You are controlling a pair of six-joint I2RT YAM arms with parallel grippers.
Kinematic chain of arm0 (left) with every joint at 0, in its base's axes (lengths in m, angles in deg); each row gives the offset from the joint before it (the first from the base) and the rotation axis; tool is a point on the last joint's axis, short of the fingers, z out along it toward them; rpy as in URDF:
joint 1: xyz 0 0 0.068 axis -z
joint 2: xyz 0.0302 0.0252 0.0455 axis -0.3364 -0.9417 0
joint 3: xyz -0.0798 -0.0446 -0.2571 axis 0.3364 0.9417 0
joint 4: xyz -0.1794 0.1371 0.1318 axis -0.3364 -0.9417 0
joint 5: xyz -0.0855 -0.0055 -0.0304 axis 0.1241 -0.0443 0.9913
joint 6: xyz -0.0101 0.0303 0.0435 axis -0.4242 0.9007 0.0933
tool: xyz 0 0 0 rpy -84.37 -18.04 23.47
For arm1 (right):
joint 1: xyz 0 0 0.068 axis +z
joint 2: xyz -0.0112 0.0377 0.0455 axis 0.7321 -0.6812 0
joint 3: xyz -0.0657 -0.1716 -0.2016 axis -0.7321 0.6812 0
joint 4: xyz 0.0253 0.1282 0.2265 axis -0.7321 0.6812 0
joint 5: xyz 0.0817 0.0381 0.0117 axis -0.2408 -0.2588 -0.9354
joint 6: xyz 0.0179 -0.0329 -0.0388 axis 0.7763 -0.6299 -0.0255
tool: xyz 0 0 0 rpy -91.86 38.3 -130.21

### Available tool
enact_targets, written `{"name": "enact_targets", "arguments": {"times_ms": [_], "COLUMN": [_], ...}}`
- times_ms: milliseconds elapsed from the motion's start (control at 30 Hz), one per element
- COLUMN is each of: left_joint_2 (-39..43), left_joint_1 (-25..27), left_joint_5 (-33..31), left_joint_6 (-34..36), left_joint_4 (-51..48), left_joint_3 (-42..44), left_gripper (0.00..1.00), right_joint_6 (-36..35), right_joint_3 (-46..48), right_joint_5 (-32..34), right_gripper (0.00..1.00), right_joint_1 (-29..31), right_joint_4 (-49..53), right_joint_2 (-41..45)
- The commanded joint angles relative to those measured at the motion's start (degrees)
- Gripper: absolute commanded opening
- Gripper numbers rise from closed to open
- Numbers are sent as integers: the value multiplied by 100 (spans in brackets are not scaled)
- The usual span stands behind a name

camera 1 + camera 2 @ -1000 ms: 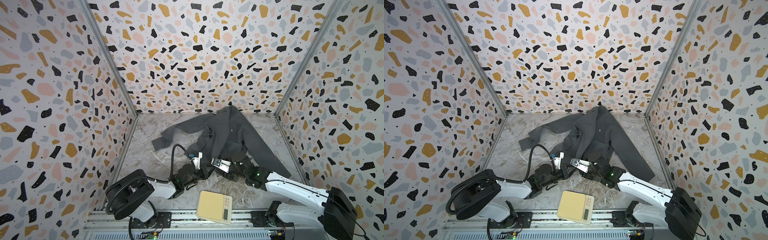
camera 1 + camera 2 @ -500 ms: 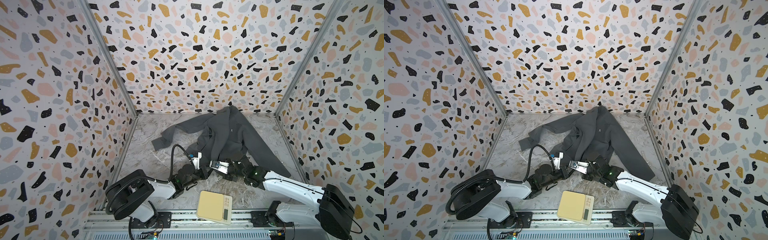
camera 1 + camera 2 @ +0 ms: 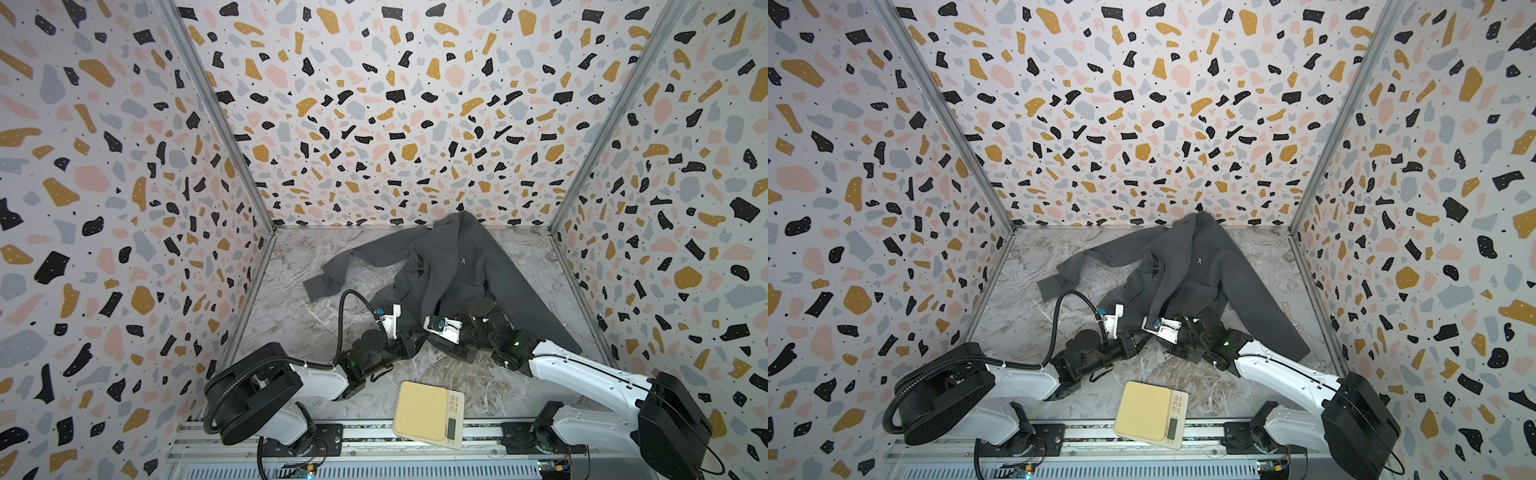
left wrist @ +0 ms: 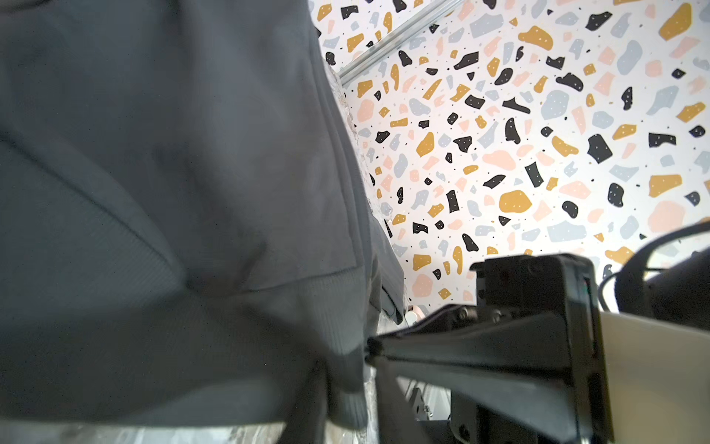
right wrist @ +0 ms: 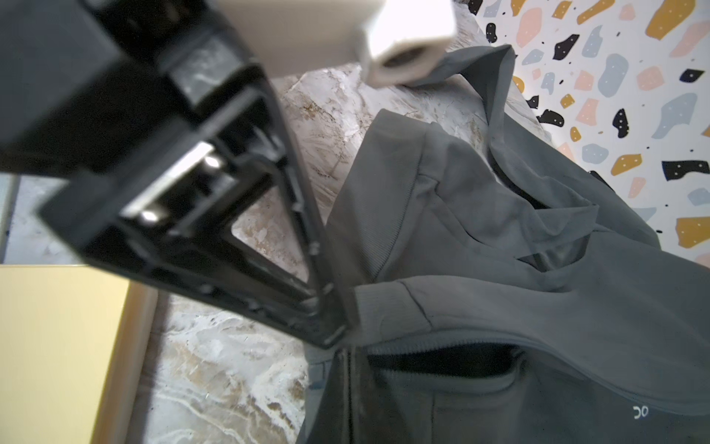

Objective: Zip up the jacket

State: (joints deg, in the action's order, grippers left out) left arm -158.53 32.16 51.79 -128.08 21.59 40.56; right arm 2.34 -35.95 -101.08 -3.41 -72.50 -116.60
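A lab robot cell: terrazzo-print walls (image 3: 395, 124) box in a marble-look tabletop (image 3: 291, 316) and mounting rail (image 3: 370, 434)

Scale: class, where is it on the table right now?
In both top views the scale sits at the table's near edge, about midway across and overhanging the rail, nearer than the jacket and apart from it.

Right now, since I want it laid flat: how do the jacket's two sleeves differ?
The left-side sleeve bends midway; the right-side sleeve runs straight. The left-side sleeve ends mid-table; the right-side one ends nearer the front, beside the right arm. Both are dark grey and lie on the table.
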Motion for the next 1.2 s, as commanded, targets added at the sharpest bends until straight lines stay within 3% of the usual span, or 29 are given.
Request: {"name": "enact_targets", "arguments": {"times_ms": [0, 100, 233, 367, 567, 700, 733, 800, 900, 967, 1167], "left_joint_2": [232, 233, 52, 72, -210, -1121, -1473, -2078, -2241, -2056, -1898], "left_joint_1": [85, 235, 679, 778, 995, 1107, 1130, 1147, 1282, 1338, 1371], "left_joint_5": [-196, -433, -854, -1131, -1722, -1805, -1861, -1887, -1783, -2074, -2573], "left_joint_6": [-216, -668, -1314, -1596, -2109, -2436, -2591, -2968, -2528, -2244, -2123], "left_joint_4": [476, 863, 1542, 1493, 2316, 3559, 4109, 4644, 4636, 4636, 4636], "left_joint_3": [196, 357, 440, 514, 834, 743, 734, 595, 144, 139, 288], "left_gripper": [47, 59, 66, 71, 75, 79, 85, 88, 85, 84, 79], "right_joint_6": [248, 389, 494, 647, 942, 1089, 1107, 1132, 1130, 1129, 1175], "right_joint_3": [-55, -86, -111, -108, -63, 5, -3, -19, -22, -29, 19], "right_joint_5": [-216, -424, -716, -941, -1410, -1588, -1634, -1729, -1798, -1811, -1835], "right_gripper": [0, 0, 0, 0, 0, 0, 0, 0, 0, 0, 0], "right_joint_1": [-140, -199, -244, -343, -551, -631, -656, -709, -736, -745, -745], "right_joint_4": [29, 18, -34, -112, -151, -280, -283, -281, -271, -241, -246], "right_joint_2": [137, 141, 135, 136, 165, 221, 220, 196, 185, 200, 262]}}
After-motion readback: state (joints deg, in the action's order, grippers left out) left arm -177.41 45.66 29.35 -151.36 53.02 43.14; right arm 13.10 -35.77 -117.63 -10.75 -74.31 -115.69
